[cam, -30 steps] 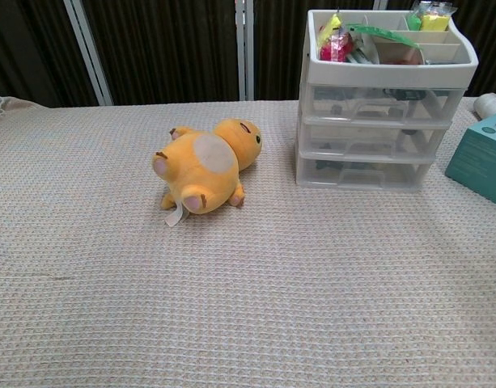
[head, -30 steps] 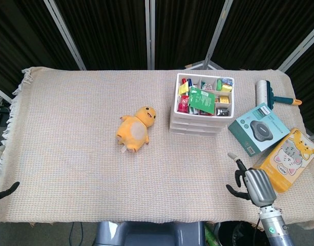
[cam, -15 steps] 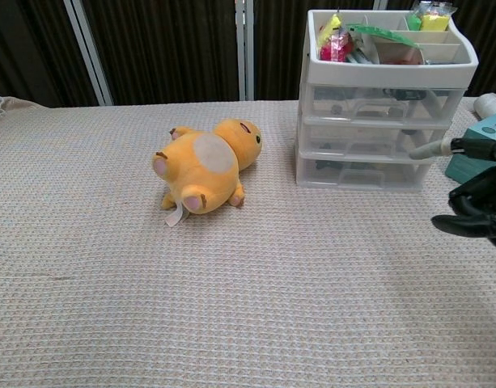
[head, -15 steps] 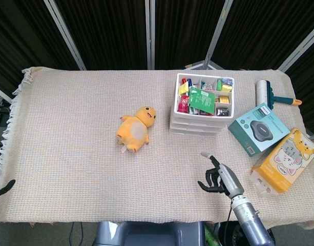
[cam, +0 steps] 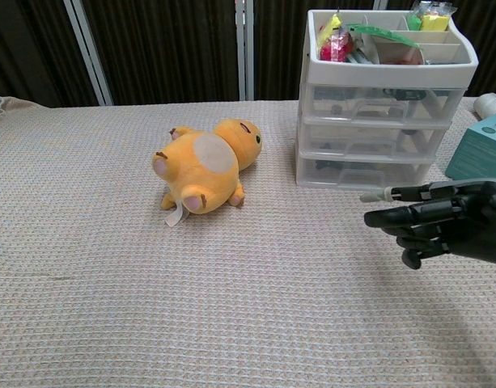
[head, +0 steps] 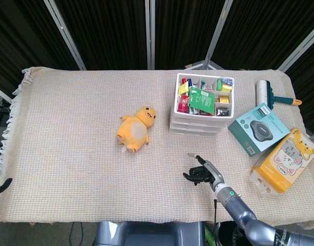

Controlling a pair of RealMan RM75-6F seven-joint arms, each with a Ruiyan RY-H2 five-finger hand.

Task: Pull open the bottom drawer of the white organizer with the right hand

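1. Head view: the organizer (head: 203, 105) stands near the middle of the counter's (head: 69, 128) far edge, drawers shut. The right hand (head: 199, 173) hovers in front, empty, fingers apart.
2. Chest view: fingers (cam: 409, 214) extended toward the bottom drawer (cam: 362, 172), apart from it, probably lining up to hook its front.

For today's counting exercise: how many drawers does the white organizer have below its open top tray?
3, stacked: top drawer under the tray, middle drawer, bottom drawer on the table. All closed; none seem hidden.
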